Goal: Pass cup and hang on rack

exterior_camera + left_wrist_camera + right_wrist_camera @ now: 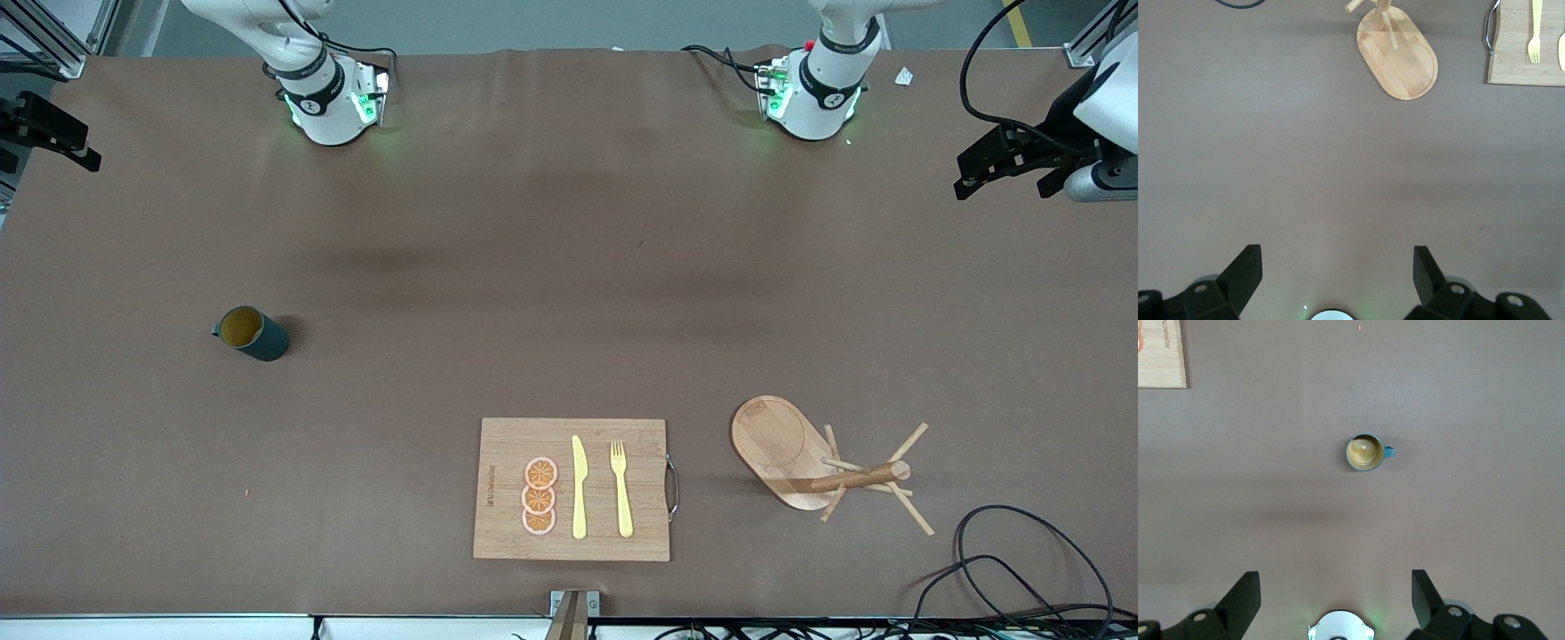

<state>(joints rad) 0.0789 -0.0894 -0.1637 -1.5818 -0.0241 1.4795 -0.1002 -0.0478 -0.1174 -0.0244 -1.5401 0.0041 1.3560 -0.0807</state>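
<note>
The dark teal cup (pixel 252 333) stands upright on the brown table toward the right arm's end, its ochre inside showing. It also shows in the right wrist view (pixel 1365 452), with its handle to one side. The wooden rack (pixel 782 444) stands toward the left arm's end near the front edge, and shows in the left wrist view (pixel 1401 57). My left gripper (pixel 1336 260) is open and empty, high over bare table near its own base. My right gripper (pixel 1336 581) is open and empty, high over bare table near its base, well apart from the cup.
A bamboo cutting board (pixel 502 444) with orange slices, a yellow knife and a yellow fork lies near the front edge, between cup and rack. Black cables (pixel 1013 551) lie at the front corner by the rack. My black grippers hang at both table ends.
</note>
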